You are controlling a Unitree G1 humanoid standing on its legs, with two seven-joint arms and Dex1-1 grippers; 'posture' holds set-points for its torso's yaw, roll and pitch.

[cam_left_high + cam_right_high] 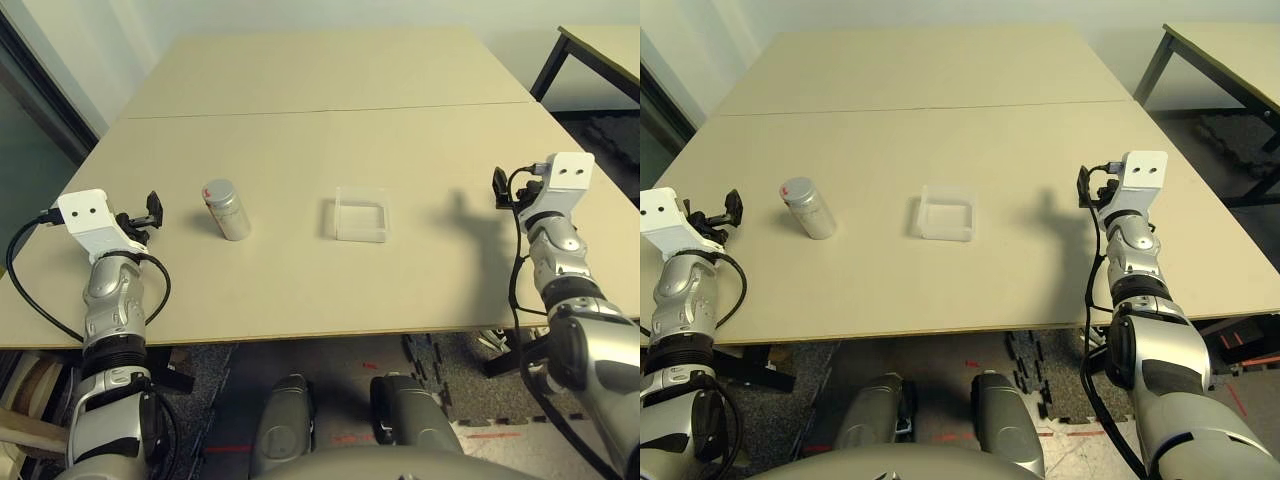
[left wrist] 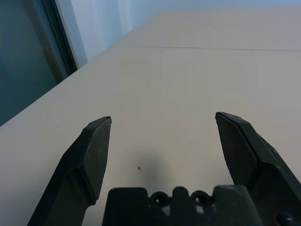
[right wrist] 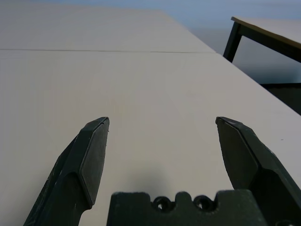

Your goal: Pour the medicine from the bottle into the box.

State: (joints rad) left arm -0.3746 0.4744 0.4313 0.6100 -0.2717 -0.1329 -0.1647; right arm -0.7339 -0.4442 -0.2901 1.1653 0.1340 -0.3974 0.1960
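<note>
The bottle (image 1: pixel 226 209), silver-grey with a red and white label, stands upright on the table left of centre. The medicine is hidden from view. The box (image 1: pixel 360 220), a shallow clear plastic tray, lies right of the bottle near the middle of the table, about a bottle's height away. My left gripper (image 1: pixel 153 210) hovers at the table's left side, a short way left of the bottle. In the left wrist view it (image 2: pixel 162 127) is open, with bare table between its fingers. My right gripper (image 1: pixel 499 187) is well to the right of the box; in the right wrist view it (image 3: pixel 162 125) is open and holds nothing.
A seam (image 1: pixel 330 108) crosses the tan table behind the objects. A second table (image 1: pixel 600 45) with dark legs stands at the back right. The table's front edge (image 1: pixel 300 340) runs close to my body. A dark wall panel (image 1: pixel 30 90) lies left.
</note>
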